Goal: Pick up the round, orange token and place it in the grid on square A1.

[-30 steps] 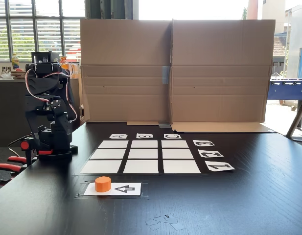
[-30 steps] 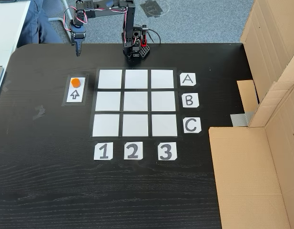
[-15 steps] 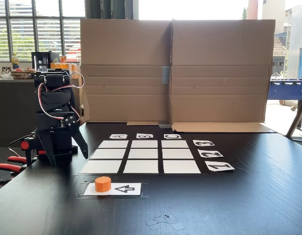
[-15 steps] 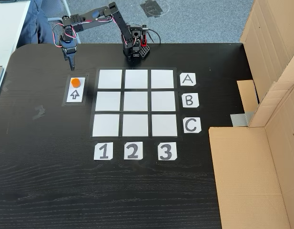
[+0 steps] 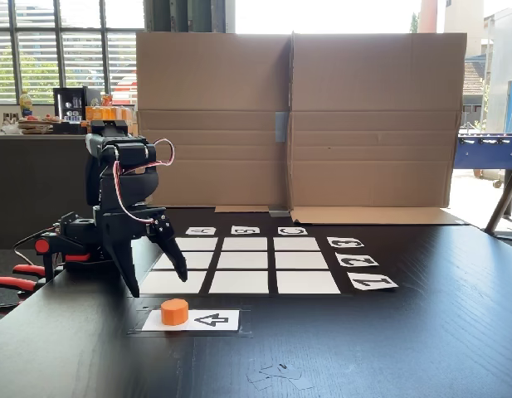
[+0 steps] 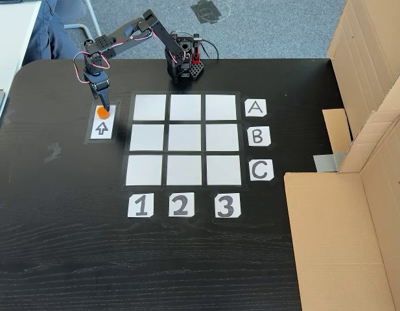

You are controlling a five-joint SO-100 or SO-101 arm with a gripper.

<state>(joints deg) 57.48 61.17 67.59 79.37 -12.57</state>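
Observation:
The round, orange token sits on one end of a white card with a black arrow, left of the grid in the overhead view and in front of it in the low one. My black gripper hangs open just above and behind the token, its fingers spread wider than the token and touching nothing. Square A1 is the corner cell nearest the card; one fingertip overlaps its edge in the low fixed view.
The arm's base stands at the table's far edge by row A. Tall cardboard walls close off one side of the table. Red clamps grip the table edge. Small tape scraps lie near the front.
The arm has unfolded from beside its base and swung out and down toward the arrow card. The gripper now hovers open over the token, which has not moved.

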